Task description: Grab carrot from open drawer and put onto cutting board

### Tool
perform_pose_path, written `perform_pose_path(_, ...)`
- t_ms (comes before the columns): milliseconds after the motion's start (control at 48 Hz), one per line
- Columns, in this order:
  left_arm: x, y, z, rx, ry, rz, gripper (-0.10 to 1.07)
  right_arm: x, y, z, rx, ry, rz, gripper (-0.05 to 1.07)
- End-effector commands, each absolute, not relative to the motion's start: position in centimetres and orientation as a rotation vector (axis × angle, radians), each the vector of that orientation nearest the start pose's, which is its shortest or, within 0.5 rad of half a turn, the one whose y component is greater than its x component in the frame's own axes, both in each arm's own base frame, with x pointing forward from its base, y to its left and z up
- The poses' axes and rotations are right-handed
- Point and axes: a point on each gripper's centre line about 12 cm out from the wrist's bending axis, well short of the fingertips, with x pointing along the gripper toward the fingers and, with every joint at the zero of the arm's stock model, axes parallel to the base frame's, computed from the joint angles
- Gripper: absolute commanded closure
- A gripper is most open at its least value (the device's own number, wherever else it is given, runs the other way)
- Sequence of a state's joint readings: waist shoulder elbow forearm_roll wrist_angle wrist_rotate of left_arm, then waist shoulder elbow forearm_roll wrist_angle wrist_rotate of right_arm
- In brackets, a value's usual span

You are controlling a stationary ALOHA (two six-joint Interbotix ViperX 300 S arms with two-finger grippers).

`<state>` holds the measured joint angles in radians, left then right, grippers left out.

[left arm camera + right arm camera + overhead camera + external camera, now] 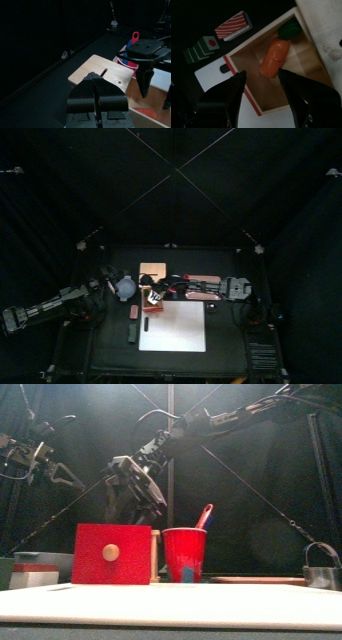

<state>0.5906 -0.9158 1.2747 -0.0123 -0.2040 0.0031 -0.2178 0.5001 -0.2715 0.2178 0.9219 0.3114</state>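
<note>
**Carrot lies in the open drawer under spread jaws**

Carrot (274,58), orange with a green top, rests inside the drawer (308,60), untouched. Right gripper (261,80) hangs over it with jaws wide apart, holding nothing. In the top view the white cutting board (177,331) sits at six o'clock from the gripper. A red cup (185,553) stands just beside the drawer's red front. Left gripper (98,85) rests at nine o'clock, jaws together, empty.

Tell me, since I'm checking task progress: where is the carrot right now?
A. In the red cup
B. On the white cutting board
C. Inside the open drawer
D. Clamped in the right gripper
C: the carrot lies inside the drawer, with the right gripper open above it, not gripping.
</note>
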Motion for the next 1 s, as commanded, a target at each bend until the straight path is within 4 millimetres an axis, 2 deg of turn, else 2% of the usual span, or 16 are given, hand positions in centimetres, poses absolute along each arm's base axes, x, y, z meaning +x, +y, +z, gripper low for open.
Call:
perform_pose_path(0, 16.4, 11.1, 23.9, -0.053, 0.132, 0.596, 0.97, 52.8, -10.2, 20.9, 0.611, 1.051, -0.346, 0.15)
perform_pose_path(167, 16.4, 11.1, 23.9, -0.054, 0.132, 0.598, 0.97, 52.8, -10.0, 20.6, 0.679, 1.039, -0.430, 0.15)
perform_pose_path(458, 16.4, 11.1, 23.9, -0.051, 0.132, 0.596, 0.97, 54.0, -9.1, 20.7, 0.706, 0.998, -0.434, 0.15)
perform_pose_path(792, 16.4, 11.1, 23.7, -0.054, 0.136, 0.598, 0.97, 54.9, -9.2, 18.3, 0.703, 1.033, -0.443, 0.15)
perform_pose_path(979, 16.4, 11.1, 23.8, -0.052, 0.135, 0.598, 0.97, 55.1, -9.6, 17.9, 0.681, 1.034, -0.456, 0.15)
